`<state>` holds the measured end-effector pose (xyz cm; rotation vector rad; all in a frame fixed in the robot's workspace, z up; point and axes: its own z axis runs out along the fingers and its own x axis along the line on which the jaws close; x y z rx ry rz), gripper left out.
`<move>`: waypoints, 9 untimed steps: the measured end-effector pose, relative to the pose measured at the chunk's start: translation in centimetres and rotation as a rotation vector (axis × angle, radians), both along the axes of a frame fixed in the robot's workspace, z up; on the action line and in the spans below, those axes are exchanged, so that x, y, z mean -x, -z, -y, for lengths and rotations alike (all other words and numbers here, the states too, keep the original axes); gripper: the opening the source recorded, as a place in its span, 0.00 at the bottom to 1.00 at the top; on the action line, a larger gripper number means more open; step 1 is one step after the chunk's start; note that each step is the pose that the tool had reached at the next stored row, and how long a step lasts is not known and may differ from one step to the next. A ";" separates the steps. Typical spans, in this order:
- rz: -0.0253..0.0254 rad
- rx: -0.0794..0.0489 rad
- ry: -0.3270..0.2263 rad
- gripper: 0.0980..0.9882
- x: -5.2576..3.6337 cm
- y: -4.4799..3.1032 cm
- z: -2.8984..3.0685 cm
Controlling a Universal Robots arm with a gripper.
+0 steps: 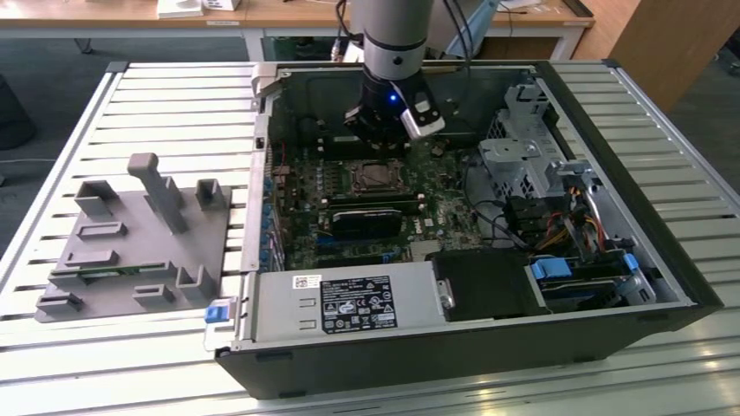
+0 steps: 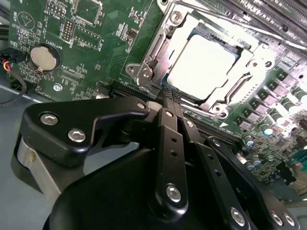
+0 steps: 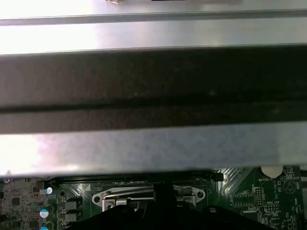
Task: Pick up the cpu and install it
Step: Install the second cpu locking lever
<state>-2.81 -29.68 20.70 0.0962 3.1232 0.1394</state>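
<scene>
second wrist view: the cpu (image 2: 204,67) sits flat in the motherboard socket (image 2: 144,72), at about 1 o'clock from the end effector (image 2: 169,103), whose fingers are pressed together and hold nothing. it looks light, stiff and fragile; best held by its edges.

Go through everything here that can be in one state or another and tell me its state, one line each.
cpu: seated flat in the socket, metal top showing.
socket: uncovered, with its metal frame around the chip.
gripper: fingers together, holding nothing, beside the socket.
computer case: lying on its side, side panel off.
grey fixture: on the table at the exterior view's left, no chip visible.
</scene>
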 end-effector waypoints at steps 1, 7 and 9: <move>0.0000 0.000 0.000 0.01 0.00 0.00 0.07; 0.0000 0.000 0.000 0.01 -0.03 0.00 0.70; 0.0001 -0.001 0.000 0.01 -0.02 -0.26 0.76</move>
